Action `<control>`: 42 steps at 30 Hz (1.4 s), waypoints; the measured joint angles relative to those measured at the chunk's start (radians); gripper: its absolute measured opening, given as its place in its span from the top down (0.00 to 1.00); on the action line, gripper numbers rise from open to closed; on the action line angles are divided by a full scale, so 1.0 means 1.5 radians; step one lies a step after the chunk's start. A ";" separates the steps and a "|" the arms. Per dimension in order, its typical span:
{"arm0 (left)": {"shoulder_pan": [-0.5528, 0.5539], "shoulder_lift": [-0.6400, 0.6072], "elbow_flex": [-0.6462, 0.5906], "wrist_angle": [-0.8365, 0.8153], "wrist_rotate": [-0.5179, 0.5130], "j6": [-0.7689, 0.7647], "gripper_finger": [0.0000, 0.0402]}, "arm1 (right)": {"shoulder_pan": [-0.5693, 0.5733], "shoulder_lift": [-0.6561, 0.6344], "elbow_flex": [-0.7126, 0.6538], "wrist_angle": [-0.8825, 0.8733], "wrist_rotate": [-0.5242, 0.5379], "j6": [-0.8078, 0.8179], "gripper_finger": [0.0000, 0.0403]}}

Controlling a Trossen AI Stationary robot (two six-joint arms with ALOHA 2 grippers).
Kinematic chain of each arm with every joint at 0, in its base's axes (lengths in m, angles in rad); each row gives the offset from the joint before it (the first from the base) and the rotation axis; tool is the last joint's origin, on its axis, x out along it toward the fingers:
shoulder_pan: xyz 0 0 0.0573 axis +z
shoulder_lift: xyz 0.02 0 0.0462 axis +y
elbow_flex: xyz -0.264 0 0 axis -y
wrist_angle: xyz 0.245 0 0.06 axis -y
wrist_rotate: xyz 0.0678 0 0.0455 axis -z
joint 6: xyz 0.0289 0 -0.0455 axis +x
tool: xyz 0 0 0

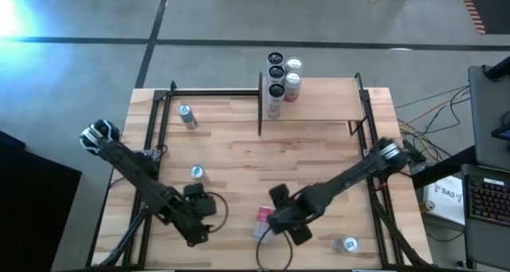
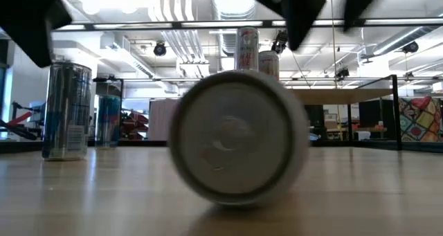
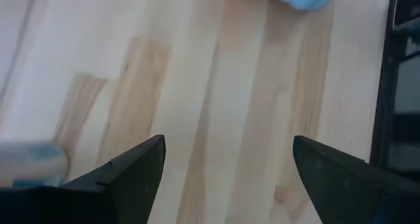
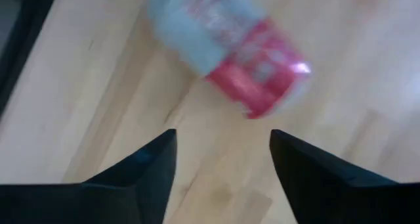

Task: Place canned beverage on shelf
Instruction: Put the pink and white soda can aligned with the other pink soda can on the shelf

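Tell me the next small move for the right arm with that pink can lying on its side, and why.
Probably lower the right pincer over the pink can and close: the can lies on its side on the tabletop, free, ahead of the spread fingers.

floor point(image 1: 215, 17): grey, dark seam lines | ceiling point(image 2: 187, 14): white ducts, strip lights | glare point(image 1: 16, 13): bright, at floor's far corner | laptop point(image 1: 488, 194): off table edge | cables point(image 1: 430, 112): on floor | quilt point(image 2: 419, 118): patterned, far back
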 joint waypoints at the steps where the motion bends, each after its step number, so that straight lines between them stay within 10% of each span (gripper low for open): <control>1: -0.008 -0.015 -0.011 -0.001 -0.008 -0.026 0.22 | 0.005 0.024 0.025 -0.030 -0.009 -0.030 0.39; 19: -0.105 -0.069 -0.068 -0.010 -0.086 -0.257 0.22 | 0.020 0.254 0.199 -0.115 0.030 -0.146 0.24; 31: -0.105 -0.071 -0.063 -0.013 -0.107 -0.250 0.22 | -0.061 0.248 0.172 -0.009 -0.020 0.097 0.28; 42: -0.105 -0.073 0.006 -0.115 -0.180 -0.296 0.22 | -0.102 0.153 0.015 0.242 0.086 0.301 0.32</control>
